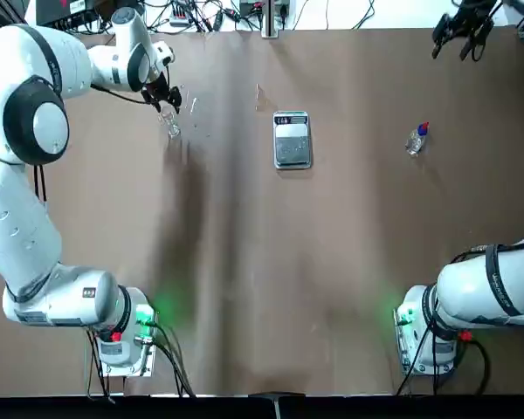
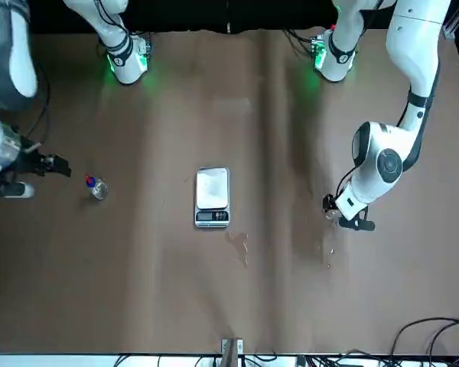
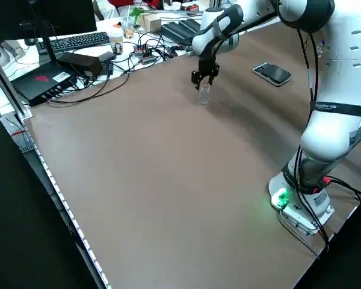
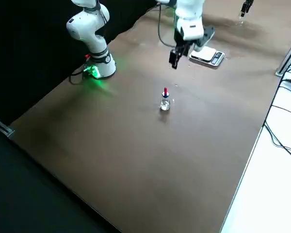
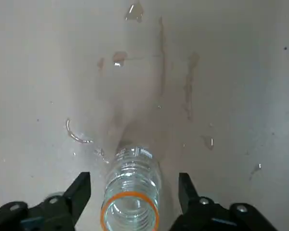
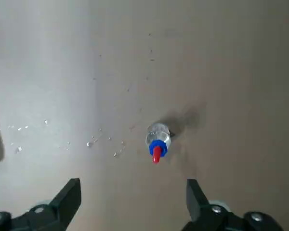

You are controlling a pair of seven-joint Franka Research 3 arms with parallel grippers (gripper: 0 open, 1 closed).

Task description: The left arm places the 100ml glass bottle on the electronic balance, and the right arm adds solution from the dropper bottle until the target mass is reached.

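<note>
Brown wet-spotted bench [image 1: 271, 262]: at top view's upper left, left arm's parted jaws [image 1: 163, 103] could topple the clear glass bottle [image 1: 171, 125] if closing off-centre.

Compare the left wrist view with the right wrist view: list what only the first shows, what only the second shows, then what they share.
Only the left wrist view: the glass bottle with its orange rim, between the left gripper's open fingers.

Only the right wrist view: the dropper bottle, blue-capped and red-tipped, beyond the right gripper's open fingers.

Both: an open gripper over the table, with droplets on its surface.
</note>
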